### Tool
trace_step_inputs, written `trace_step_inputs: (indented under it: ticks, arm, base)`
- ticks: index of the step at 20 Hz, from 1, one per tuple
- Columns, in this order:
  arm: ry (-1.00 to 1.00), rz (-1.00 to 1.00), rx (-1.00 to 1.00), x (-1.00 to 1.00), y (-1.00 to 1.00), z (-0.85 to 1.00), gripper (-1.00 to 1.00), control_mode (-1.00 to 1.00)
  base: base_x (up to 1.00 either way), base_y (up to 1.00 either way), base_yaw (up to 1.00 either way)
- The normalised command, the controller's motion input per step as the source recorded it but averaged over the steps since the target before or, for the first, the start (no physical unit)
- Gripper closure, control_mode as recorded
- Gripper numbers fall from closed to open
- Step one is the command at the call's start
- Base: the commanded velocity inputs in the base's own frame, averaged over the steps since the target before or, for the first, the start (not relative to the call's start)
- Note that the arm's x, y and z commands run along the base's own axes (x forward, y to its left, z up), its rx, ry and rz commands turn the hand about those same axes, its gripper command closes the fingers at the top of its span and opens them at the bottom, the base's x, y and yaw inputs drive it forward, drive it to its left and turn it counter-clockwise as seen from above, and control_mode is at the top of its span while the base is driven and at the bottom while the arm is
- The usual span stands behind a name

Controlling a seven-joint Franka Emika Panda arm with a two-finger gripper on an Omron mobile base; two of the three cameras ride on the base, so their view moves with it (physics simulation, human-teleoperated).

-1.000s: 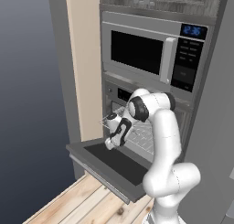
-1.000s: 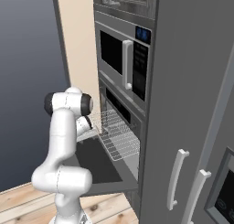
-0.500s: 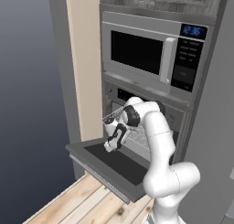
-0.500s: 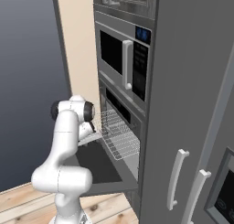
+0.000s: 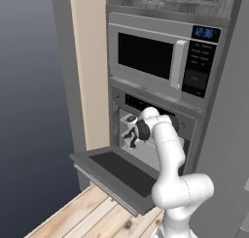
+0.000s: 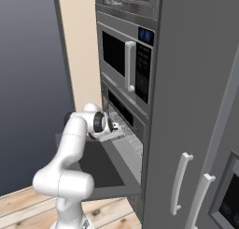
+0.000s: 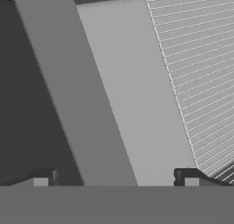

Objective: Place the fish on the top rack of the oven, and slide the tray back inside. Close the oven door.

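The oven stands with its door folded down flat. My gripper hovers at the left side of the oven mouth, just above the door's hinge edge; the right base view shows the gripper from the other side. In the hand view the gripper is open, its fingertips far apart with nothing between them. The top rack, a silver wire grid, lies ahead to the right of the fingers, and its mesh shows at the oven opening. The fish is hidden.
A steel microwave with a blue clock sits directly above the oven. The open door juts out over the wooden floor. Tall grey cabinet fronts with bar handles stand to the right.
My hand has shifted slightly up and toward the oven opening, and the elbow has dropped a little. The rack seems to stick out less than a second ago. The gripper stays open.
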Motion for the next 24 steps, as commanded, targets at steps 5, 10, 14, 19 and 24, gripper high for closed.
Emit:
trace_step_inputs:
  ticks: [5,10,14,19,24]
  arm:
    - [0.07,0.05,-0.07,-0.05,0.31,-0.16,-1.00,-1.00]
    - [0.10,0.14,-0.10,-0.97,1.00,0.04,-1.00,-1.00]
    - [0.12,0.12,-0.03,-1.00,1.00,0.20,-1.00,-1.00]
    - [0.03,0.04,0.00,-1.00,1.00,0.55,-1.00,-1.00]
    - [-0.24,0.00,0.00,-1.00,0.73,0.52,-1.00,-1.00]
  base:
    - [0.00,0.00,0.00]
    - [0.00,0.00,0.00]
    - [0.00,0.00,0.00]
    - [0.00,0.00,0.00]
    - [0.00,0.00,0.00]
